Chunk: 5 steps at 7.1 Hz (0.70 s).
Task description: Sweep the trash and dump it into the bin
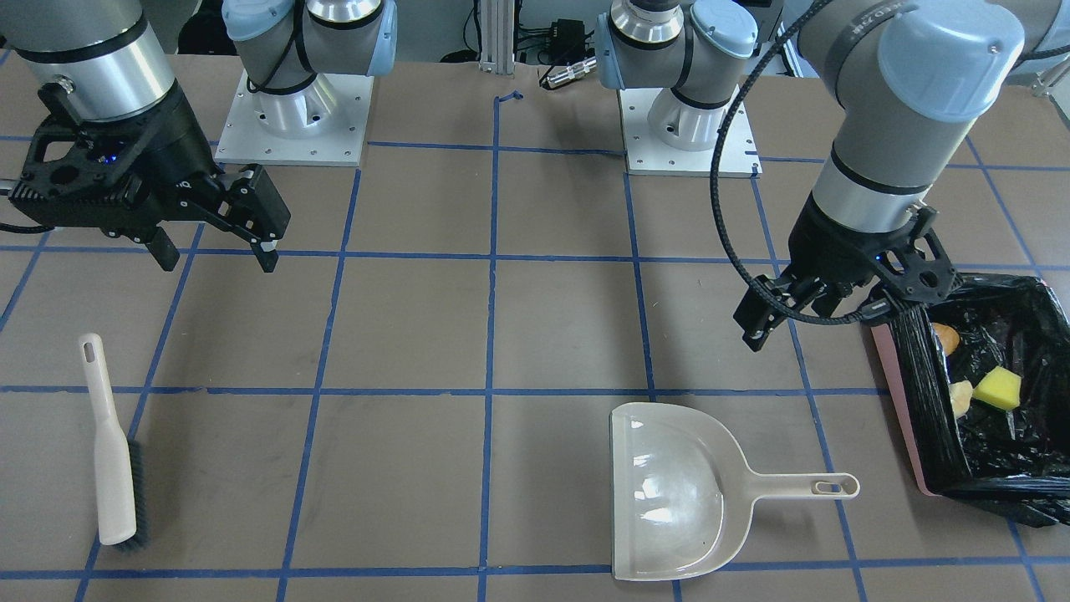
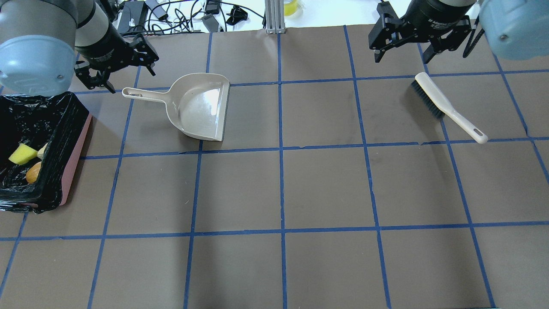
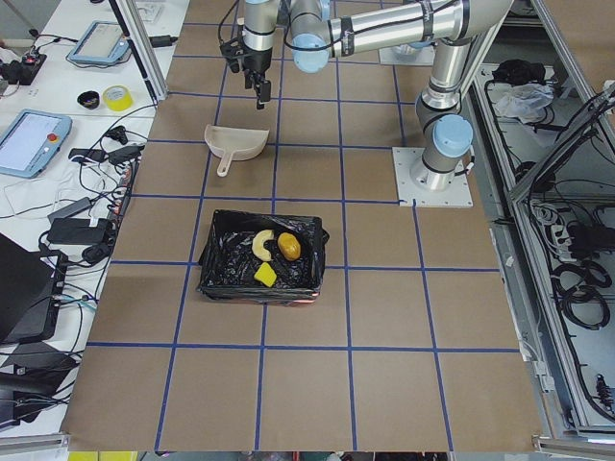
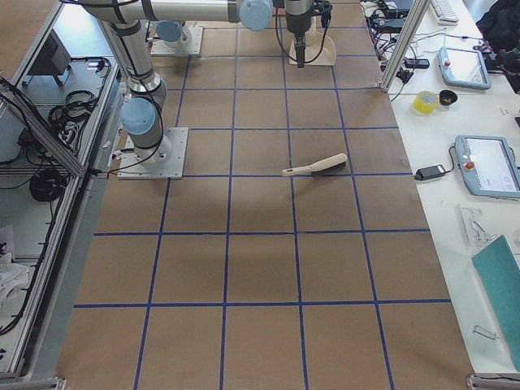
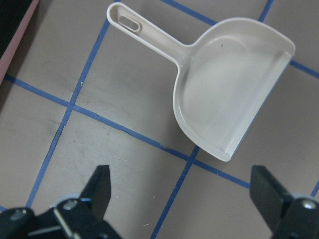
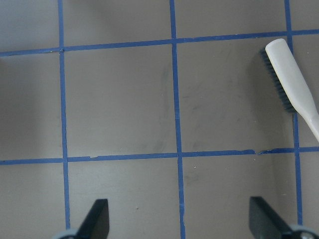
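Note:
The pink bin with its black bag stands at the table's left end. In it lie the yellow sponge, the golden bread roll and the pale pastry; all three also show in the exterior left view, for instance the roll. My left gripper hovers open and empty above the handle end of the beige dustpan, just beyond the bin. The dustpan is empty. My right gripper is open and empty, raised beyond the brush.
The beige hand brush with dark bristles lies flat at the table's right side. Cables and electronics lie beyond the far table edge. Blue tape lines grid the brown tabletop.

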Each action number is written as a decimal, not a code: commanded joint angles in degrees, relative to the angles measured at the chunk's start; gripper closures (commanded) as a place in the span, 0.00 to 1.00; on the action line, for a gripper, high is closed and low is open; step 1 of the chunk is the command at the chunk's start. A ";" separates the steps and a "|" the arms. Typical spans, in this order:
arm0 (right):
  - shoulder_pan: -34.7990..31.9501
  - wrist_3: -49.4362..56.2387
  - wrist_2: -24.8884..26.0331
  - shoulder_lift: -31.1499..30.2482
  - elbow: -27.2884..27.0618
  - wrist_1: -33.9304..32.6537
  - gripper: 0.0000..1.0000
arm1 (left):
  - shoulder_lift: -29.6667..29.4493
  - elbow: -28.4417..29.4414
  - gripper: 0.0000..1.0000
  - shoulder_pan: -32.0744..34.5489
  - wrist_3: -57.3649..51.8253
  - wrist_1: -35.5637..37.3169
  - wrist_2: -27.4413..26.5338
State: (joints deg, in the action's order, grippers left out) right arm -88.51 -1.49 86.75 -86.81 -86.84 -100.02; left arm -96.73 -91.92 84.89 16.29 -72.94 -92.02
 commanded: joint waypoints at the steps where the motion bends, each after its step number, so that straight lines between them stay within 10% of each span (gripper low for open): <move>1: 0.00 0.00 0.00 0.06 0.00 0.00 0.00 | 4.16 0.42 0.00 0.72 -13.36 -10.50 4.36; 5: 0.00 0.00 0.00 0.06 0.00 0.00 0.00 | 6.82 1.22 0.00 1.77 -19.72 -15.13 6.41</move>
State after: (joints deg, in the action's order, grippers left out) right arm -88.51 -1.49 86.75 -86.75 -86.86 -100.02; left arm -90.19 -90.57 86.55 -2.93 -87.56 -85.50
